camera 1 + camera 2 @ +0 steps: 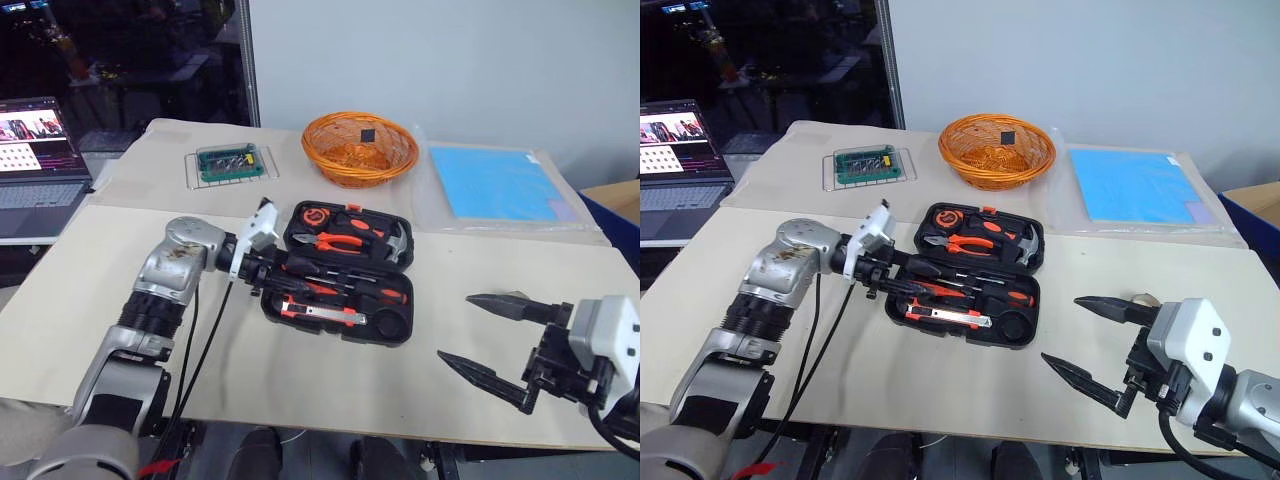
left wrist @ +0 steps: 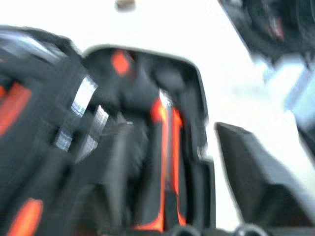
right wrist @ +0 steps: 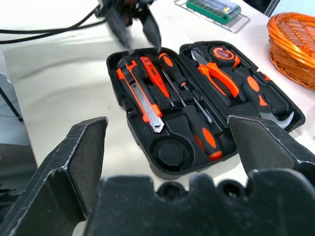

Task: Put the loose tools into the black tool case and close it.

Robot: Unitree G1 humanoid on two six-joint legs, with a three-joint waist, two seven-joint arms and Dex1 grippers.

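Case (image 1: 350, 272) looks rigid and light, lid edge best to grab; left gripper (image 1: 268, 275) fingers' gap unclear, right gripper (image 1: 485, 338) gaping empty.

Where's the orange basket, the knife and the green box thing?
orange basket (image 1: 360, 150), left eye view, woven rim.
utility knife (image 3: 142, 103), right wrist view, metal middle.
green bit holder (image 1: 231, 162), left eye view, top.
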